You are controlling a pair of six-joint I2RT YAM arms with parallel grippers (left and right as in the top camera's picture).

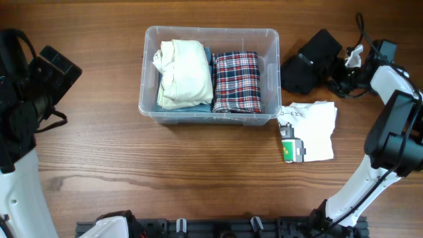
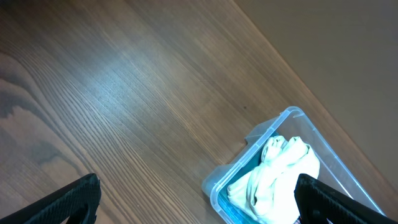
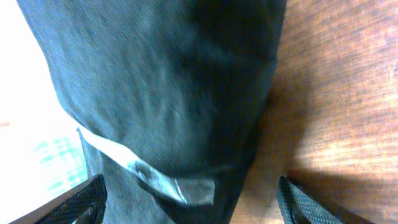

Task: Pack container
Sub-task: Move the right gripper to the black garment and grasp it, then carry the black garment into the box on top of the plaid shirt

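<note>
Left arm (image 1: 18, 119) at the desk's (image 1: 198, 172) left edge, left gripper (image 2: 198, 200) spread wide. Right arm (image 1: 391, 129) reaches the far right corner, right gripper (image 3: 196, 202) likewise spread.

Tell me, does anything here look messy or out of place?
Mostly tidy: the cream cloth and plaid cloth lie folded side by side inside the container. Only the black bundle, lying crumpled, and the white cloth sit on the table right of it, not packed.

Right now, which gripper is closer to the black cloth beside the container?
Right. The right gripper hangs just above the black cloth; the left gripper is on the far side of the container.
</note>
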